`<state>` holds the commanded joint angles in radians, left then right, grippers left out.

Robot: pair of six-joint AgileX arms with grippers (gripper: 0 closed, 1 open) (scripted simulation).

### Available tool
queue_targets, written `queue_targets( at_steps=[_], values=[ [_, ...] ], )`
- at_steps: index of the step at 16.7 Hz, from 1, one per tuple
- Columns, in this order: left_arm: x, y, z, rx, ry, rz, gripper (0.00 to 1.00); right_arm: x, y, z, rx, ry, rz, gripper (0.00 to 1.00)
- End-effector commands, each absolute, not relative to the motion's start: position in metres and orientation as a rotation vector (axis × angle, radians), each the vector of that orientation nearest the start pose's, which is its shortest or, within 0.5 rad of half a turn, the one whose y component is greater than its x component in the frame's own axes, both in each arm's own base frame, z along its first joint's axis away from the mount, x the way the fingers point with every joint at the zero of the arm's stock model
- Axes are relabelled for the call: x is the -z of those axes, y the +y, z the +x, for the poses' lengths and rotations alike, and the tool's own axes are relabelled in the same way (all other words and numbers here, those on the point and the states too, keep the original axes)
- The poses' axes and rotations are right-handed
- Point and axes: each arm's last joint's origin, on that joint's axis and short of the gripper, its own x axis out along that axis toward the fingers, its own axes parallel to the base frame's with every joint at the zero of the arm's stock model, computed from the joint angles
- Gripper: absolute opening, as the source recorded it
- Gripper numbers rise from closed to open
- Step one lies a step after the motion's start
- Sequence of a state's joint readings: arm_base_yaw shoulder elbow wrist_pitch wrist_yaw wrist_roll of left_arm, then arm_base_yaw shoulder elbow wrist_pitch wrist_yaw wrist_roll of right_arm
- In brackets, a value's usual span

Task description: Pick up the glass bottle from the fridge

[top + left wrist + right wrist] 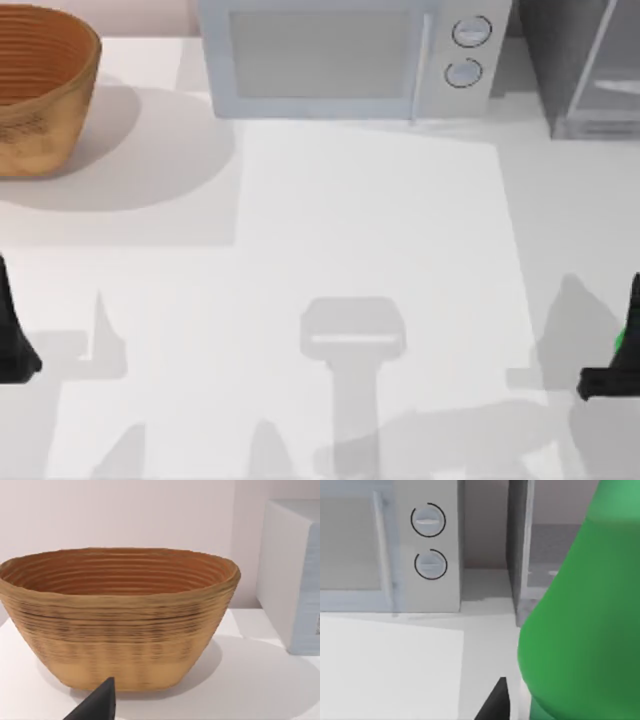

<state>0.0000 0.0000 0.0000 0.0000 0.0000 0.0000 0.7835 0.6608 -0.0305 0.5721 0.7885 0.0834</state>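
Right gripper (pixel 612 375), black and two-fingered, sits at the table's 4 o'clock edge in the top view. Beside it we see a sliver of the small bright green glass bottle (pixel 620 340), which looms right against the wrist camera (pixel 580 630). We judge the fingers clamped on it, long axis roughly upright. The dark grey speckled fridge with its pale glassy door (pixel 590 70) stands well apart at 2 o'clock, so the bottle is already out. Beside the fridge stands a pale blue-white microwave (pixel 340 55). Our left gripper (pixel 15 345) idles at 8 o'clock, facing a woven brown basket (pixel 120 615); we cannot tell its finger state.
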Motion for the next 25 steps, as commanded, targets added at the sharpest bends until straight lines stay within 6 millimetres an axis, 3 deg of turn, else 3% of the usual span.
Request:
queue_targets(
  at_steps=[6,13,19,25],
  values=[
    [-0.16,-0.001,0.106,0.0,0.0,0.0,1.0,-0.135,0.107,0.09,0.002,0.051,-0.001,0.0],
    [-0.16,-0.001,0.106,0.0,0.0,0.0,1.0,-0.134,0.109,0.088,0.002,0.049,0.001,0.0],
    [-0.16,-0.001,0.106,0.0,0.0,0.0,1.0,-0.129,0.115,0.102,0.013,0.048,0.002,0.0],
    [-0.16,-0.001,0.106,0.0,0.0,0.0,1.0,-0.108,0.116,0.127,0.008,0.049,0.002,0.0]
  ],
)
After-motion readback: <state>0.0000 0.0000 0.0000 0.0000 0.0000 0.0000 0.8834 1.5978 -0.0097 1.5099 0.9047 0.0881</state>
